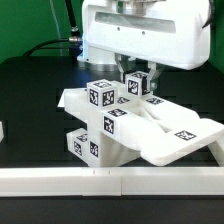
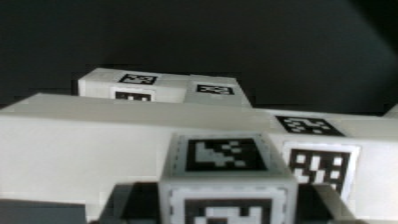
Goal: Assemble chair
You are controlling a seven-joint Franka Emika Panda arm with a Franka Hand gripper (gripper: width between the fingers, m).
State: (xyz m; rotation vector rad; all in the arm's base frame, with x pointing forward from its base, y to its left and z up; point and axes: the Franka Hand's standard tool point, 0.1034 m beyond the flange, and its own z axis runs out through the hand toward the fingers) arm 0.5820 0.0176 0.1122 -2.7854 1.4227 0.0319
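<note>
The chair parts are matte white tagged pieces joined into one chair mid-table. The chair's backrest points toward the exterior view's right, and tagged blocks (image 1: 98, 100) are on its left side. My gripper (image 1: 137, 80) reaches down from above and is shut on a small white tagged leg block (image 1: 138, 86), which touches or hovers just over the chair. In the wrist view this block (image 2: 228, 178) fills the gap between my dark fingers (image 2: 139, 205). Beyond it lie a wide white part (image 2: 107, 125) and two tagged blocks (image 2: 139, 84).
A long white border rail (image 1: 110, 180) runs along the front edge of the black table. A small white object (image 1: 2, 130) shows at the exterior view's left edge. Cables and a green backdrop are behind the arm.
</note>
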